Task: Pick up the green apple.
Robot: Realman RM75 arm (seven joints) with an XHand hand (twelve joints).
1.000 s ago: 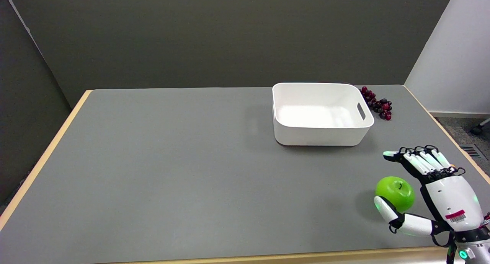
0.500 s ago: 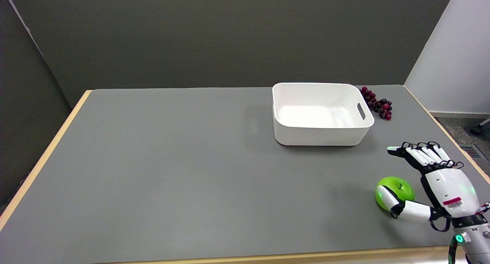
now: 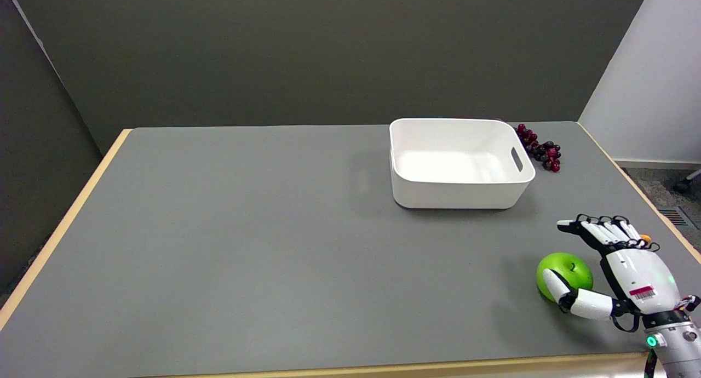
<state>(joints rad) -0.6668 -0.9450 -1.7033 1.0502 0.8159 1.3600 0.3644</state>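
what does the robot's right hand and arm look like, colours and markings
The right hand has a glossy white shell on its back, white finger segments with black joints and thin black cable loops. A red-and-white barcode sticker sits near the wrist, above a black band. The arm below is light grey-white with a small teal light.

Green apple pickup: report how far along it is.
Done: the right hand has reached the green apple, thumb across its near side, other fingers extended side by side beyond it. In hand: the grasp is only being set up; nothing is held. Left: close the fingers around the apple and lift it off the table, where it sits.
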